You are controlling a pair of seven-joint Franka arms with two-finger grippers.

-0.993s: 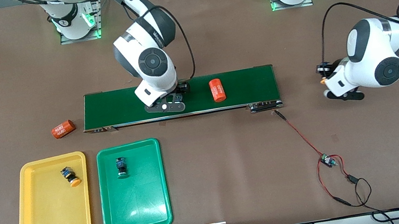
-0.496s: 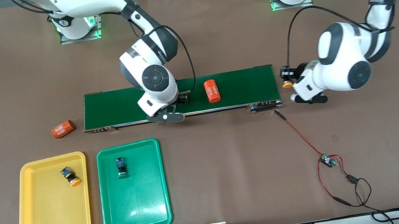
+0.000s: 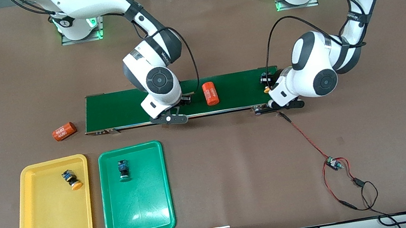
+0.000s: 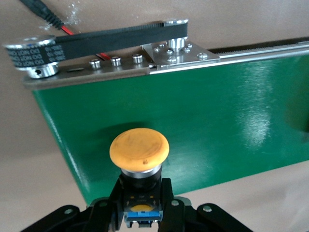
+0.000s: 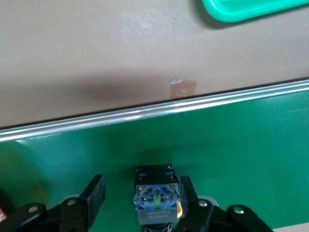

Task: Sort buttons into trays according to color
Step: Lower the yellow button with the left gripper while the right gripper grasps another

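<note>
Yellow plastic tray held one orange-capped button; green plastic tray held one green-capped button. Over the dark-green belt, right gripper straddled a blue-black button body, jaws apart. Left gripper was clamped on an orange mushroom-cap button over the belt's end.

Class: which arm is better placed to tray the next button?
Right: right gripper straddles a blue-bodied button on the belt near the green tray; left gripper holds an orange-capped button over the belt's left-arm end.

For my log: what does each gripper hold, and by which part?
Left gripper holds the orange button by its body. Right gripper: nothing, open around a second button.
</note>
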